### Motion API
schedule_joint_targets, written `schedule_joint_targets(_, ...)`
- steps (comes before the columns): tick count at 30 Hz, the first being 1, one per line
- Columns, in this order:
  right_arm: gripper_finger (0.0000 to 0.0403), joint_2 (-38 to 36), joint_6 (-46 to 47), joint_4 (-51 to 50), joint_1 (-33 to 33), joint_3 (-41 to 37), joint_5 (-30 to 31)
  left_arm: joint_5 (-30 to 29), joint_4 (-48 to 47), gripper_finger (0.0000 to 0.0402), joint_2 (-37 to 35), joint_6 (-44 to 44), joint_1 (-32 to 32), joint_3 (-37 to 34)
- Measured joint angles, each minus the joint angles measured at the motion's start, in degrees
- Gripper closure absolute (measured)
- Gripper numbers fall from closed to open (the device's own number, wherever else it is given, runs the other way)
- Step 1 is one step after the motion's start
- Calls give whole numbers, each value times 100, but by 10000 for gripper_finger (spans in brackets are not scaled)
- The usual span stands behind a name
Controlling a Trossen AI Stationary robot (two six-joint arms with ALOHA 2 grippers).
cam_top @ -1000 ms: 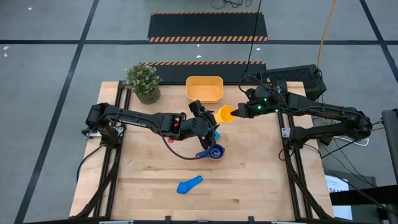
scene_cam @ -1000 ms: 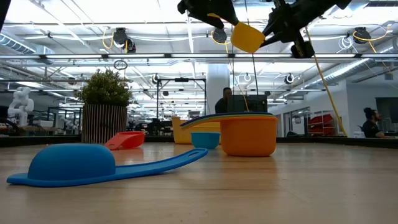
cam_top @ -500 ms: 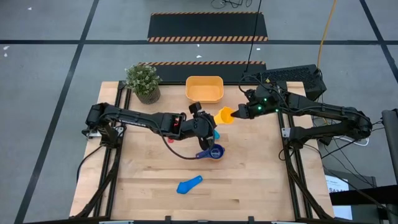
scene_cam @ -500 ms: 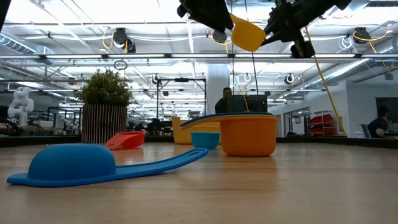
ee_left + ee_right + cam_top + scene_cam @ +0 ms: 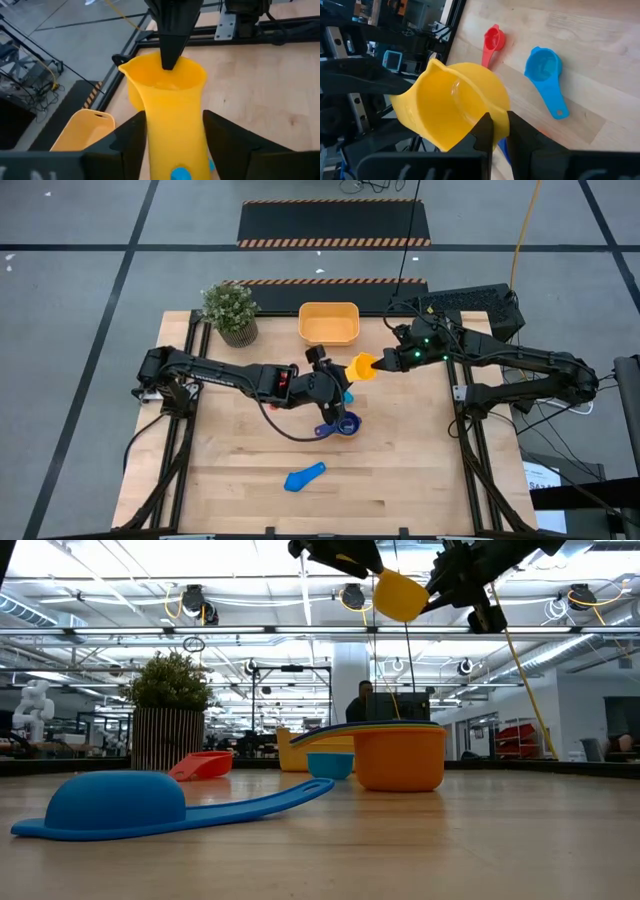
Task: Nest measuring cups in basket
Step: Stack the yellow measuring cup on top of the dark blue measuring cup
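A yellow measuring cup (image 5: 362, 366) hangs in the air between my two grippers, over the table in front of the orange-yellow basket (image 5: 329, 322). My left gripper (image 5: 338, 370) is half open around its handle from the left, and my right gripper (image 5: 384, 362) is shut on it from the right. A stack of nested cups (image 5: 345, 423), orange outermost in the low view (image 5: 400, 756), stands on the table. A small light blue cup (image 5: 545, 67) and a red cup (image 5: 492, 40) lie upright on the wood. Another light blue cup (image 5: 305, 476) lies mouth down near the front. My left gripper has the yellow cup's flat handle (image 5: 172, 145) between its two half-open fingers, one at each long edge. The fingers come from the table's left, slanting down, and lie along the handle. The cup is clear of the table, mouth up. My right gripper pinches the cup's wall at the rim opposite the handle (image 5: 496, 117), one finger inside the bowl and one outside. It comes from the table's right, slanting down. In the left wrist view its fingertips (image 5: 169, 60) reach over the far rim.
A potted plant (image 5: 230, 312) stands at the far left beside the basket. A dark keyboard-like box (image 5: 470, 305) sits at the far right corner. Bare wood lies along the near and left parts of the table (image 5: 230, 470).
My left gripper's fingers have closed in on the yellow cup's handle. The cup has stayed where it was, held in the air by my right gripper, and neither arm has shifted.
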Motion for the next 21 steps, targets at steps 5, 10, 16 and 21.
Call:
schedule_joint_targets(5,380,0,-1,-2,-2,0,13,-4,-4,184,0,203,0,0)
schedule_joint_targets(10,380,0,-18,-2,-2,0,-5,-7,-11,228,0,288,0,0)
schedule_joint_targets(16,380,0,-27,-4,-2,0,-7,40,-17,258,-2,202,3,0)
schedule_joint_targets(21,373,0,-34,2,-1,0,-13,56,4,247,-2,85,0,0)
